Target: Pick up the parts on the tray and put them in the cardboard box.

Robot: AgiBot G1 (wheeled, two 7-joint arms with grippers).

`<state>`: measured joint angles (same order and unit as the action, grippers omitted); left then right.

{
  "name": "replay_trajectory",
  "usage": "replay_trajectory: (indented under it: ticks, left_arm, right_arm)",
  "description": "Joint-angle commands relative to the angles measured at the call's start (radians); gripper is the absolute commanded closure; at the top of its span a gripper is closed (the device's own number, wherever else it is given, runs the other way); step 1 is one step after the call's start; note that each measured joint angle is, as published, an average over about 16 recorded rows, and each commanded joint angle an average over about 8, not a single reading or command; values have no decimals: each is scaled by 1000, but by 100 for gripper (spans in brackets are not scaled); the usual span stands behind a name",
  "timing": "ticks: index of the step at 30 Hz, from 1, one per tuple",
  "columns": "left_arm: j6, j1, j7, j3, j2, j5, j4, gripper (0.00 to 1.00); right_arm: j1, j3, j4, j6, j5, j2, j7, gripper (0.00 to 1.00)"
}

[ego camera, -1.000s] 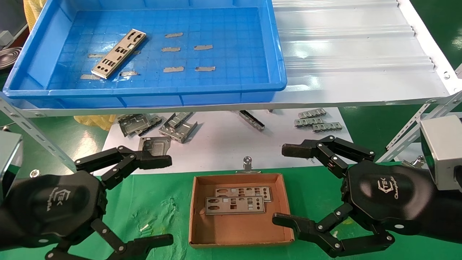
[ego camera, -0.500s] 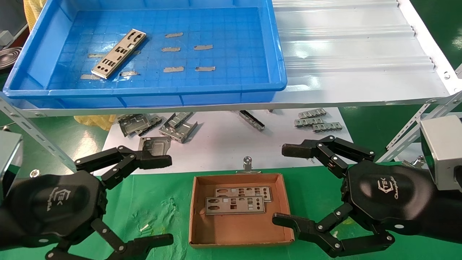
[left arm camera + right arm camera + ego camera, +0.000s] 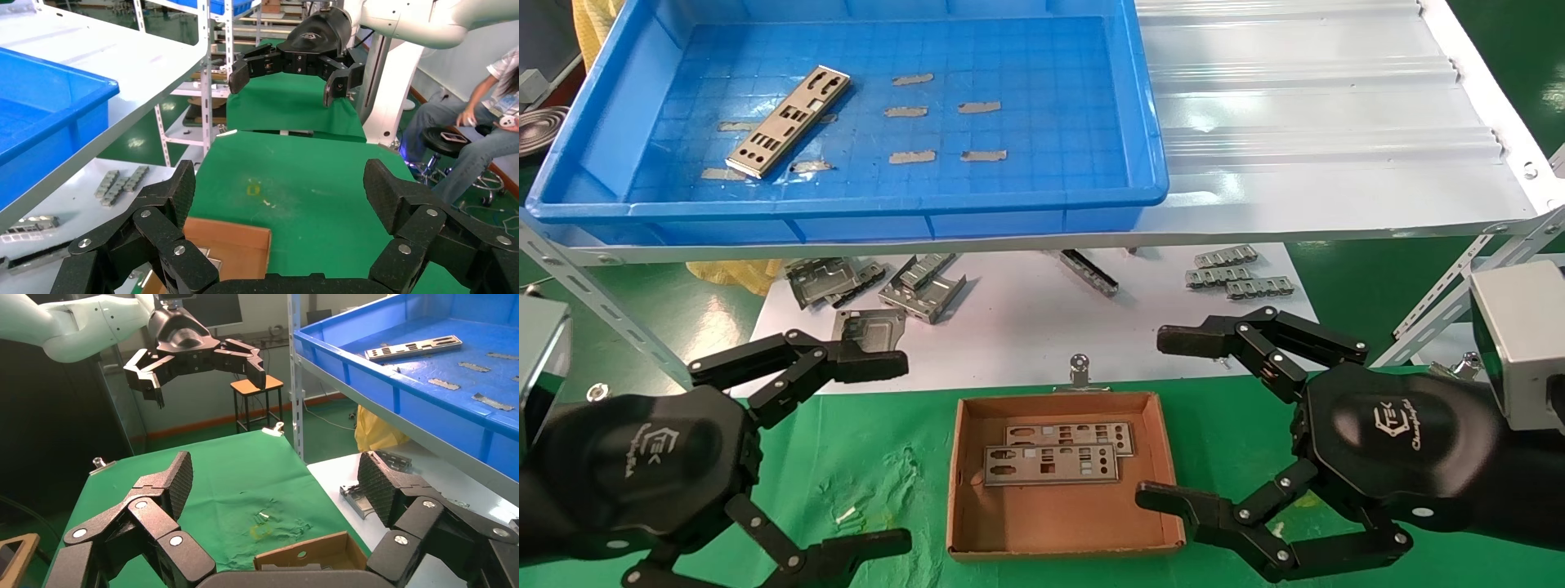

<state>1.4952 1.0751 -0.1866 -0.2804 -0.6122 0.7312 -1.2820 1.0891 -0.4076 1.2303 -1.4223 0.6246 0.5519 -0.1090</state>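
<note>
Scene unchanged, end effectors motionless.

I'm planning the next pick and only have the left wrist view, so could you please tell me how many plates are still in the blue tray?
Observer: One plate remains, lying diagonally in the left half of the tray.
Operator: Thank you. How full is the cardboard box?
Observer: The cardboard box holds two plates, overlapping near its far wall.
Operator: Is my left gripper carrying anything?
Observer: No, the left gripper is open and empty, left of the box.
Operator: And the right one?
Observer: The right gripper is open and empty, right of the box.
</note>
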Motion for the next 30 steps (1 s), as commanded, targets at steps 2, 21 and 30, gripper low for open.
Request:
replay_trajectory:
  ticks: [2,21,30]
  left_arm:
    - [0,0,0,0,0,0,0,0]
    - [0,0,0,0,0,0,0,0]
    - [0,0,0,0,0,0,0,0]
  right_arm:
    - [0,0,0,0,0,0,0,0]
    - [0,0,0,0,0,0,0,0]
    - [0,0,0,0,0,0,0,0]
